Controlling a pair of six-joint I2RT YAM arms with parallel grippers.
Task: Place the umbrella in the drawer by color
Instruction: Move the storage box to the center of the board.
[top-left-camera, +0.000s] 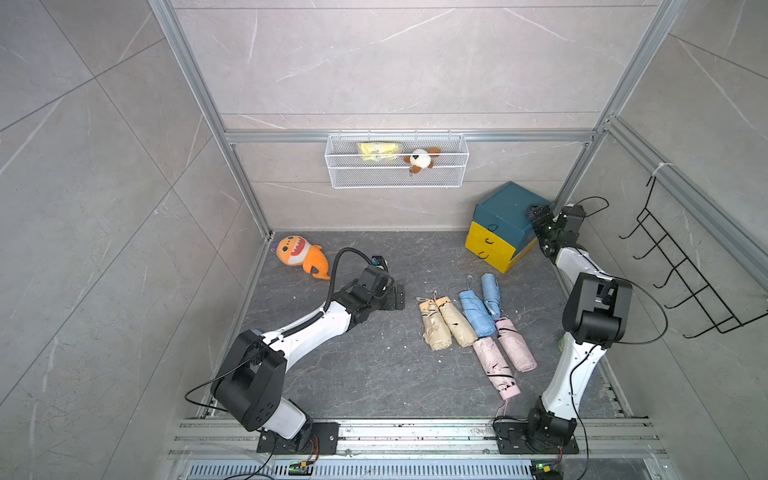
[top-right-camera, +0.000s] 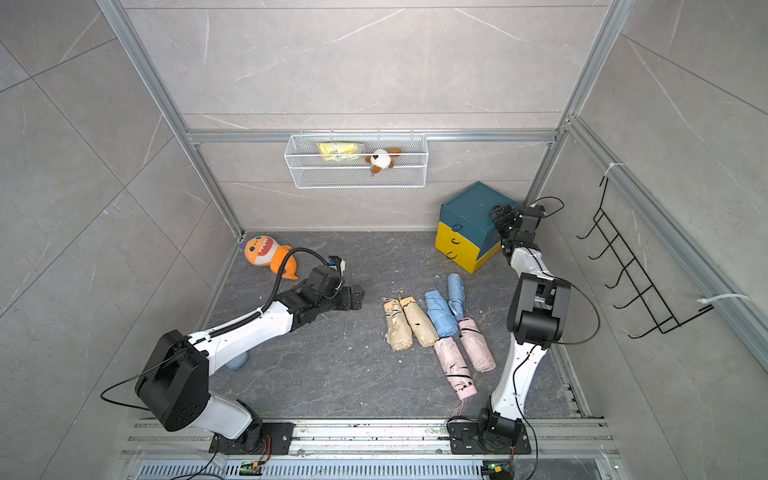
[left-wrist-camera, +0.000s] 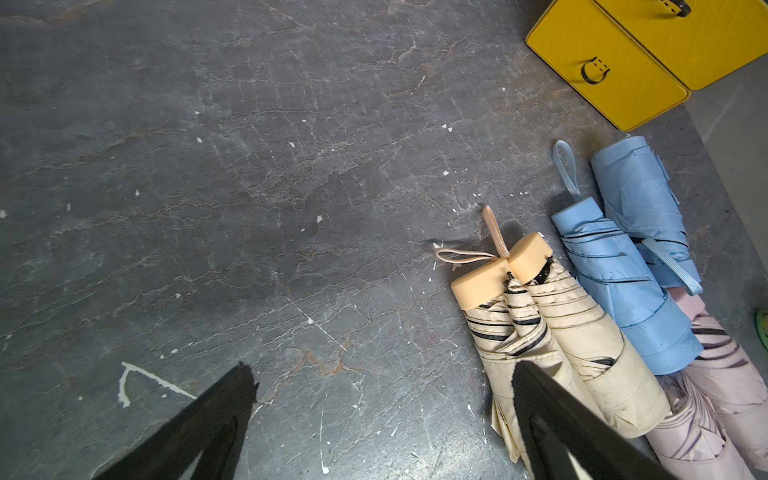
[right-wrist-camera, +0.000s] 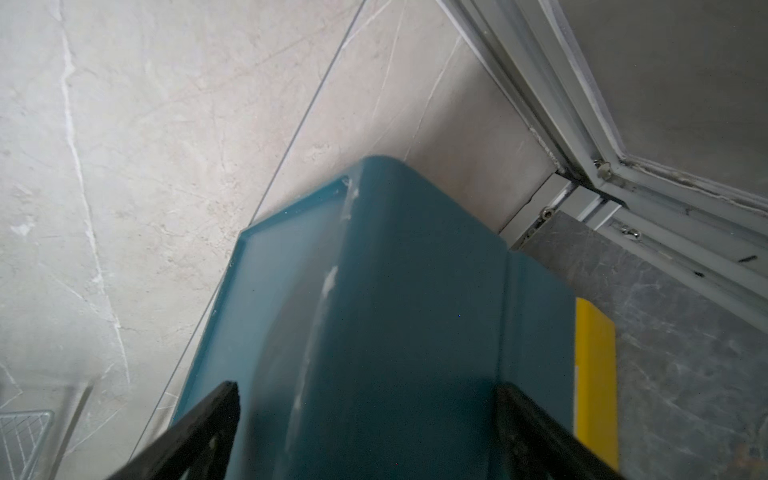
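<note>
Just ahead of left gripper (top-left-camera: 399, 296) (jaws spread, empty): beige folded fabric umbrellas (top-left-camera: 446, 322), long axes across its reach. Blue pair (top-left-camera: 476, 311) and pink pair (top-left-camera: 515, 347) lie beyond. Left arm is nearer. Right gripper (top-left-camera: 535, 212), jaws spread, straddles a corner of the teal cabinet with yellow drawers (top-left-camera: 503, 212). Drawers look shut.

1. The floor (left-wrist-camera: 208, 166) under the left gripper (left-wrist-camera: 382, 368) looks like dark stone, rough and matt, with white specks.
2. The umbrellas (left-wrist-camera: 590, 332) beside that gripper are wrinkled cloth with smooth plastic caps (left-wrist-camera: 478, 286).
3. The blue-green box (right-wrist-camera: 395, 311) close by the right gripper (right-wrist-camera: 365, 387) looks smooth and dull.
4. The yellow drawers (left-wrist-camera: 602, 70) look smooth.
5. The basket (top-left-camera: 397, 174) is white wire mesh.
</note>
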